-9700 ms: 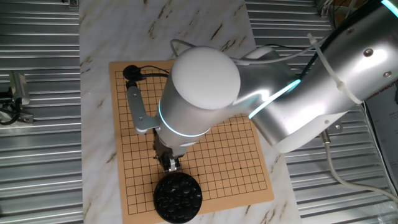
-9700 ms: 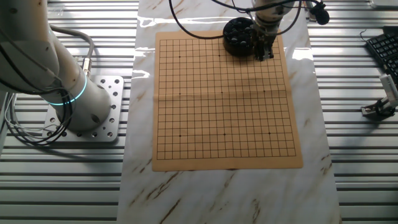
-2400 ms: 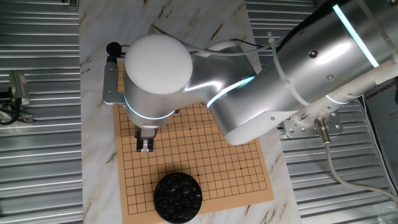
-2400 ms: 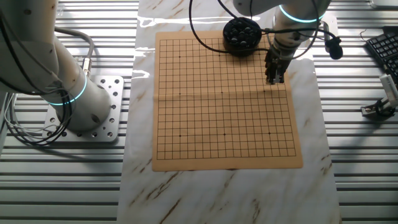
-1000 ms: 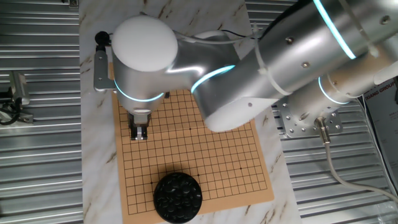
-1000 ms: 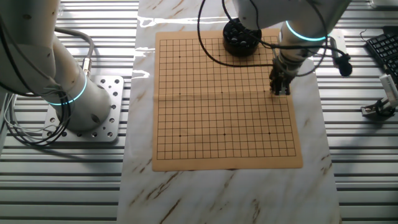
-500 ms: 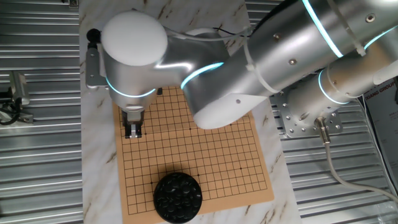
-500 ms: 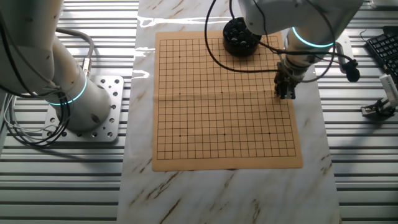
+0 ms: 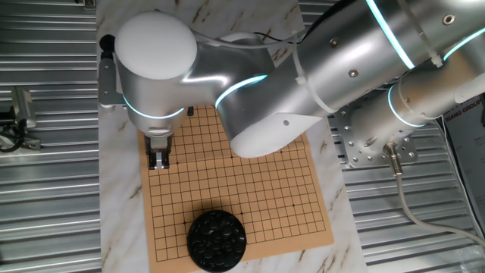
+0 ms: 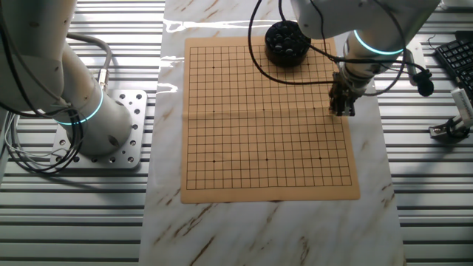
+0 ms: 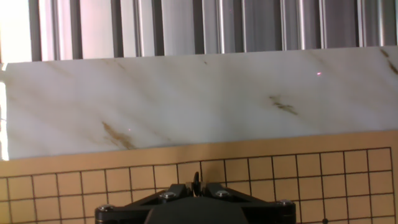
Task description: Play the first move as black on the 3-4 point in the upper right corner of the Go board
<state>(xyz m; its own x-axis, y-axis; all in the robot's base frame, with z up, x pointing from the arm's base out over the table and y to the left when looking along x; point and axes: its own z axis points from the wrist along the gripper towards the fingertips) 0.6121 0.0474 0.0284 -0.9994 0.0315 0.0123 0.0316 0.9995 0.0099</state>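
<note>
Hand view shows me the gripper [image 11: 196, 186] pinching the black stone [image 11: 196, 182] edge-on between nearly closed fingers, over the board [image 11: 298, 168] rows nearest its edge; from one fixed view the bowl [image 9: 217, 240] sits well apart at the board's end

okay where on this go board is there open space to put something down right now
Nearly all of the Go board grid is bare, from the edge under the gripper across to the far side. The crowded spots: the black bowl of stones at one edge, and the strip beneath the gripper.
</note>
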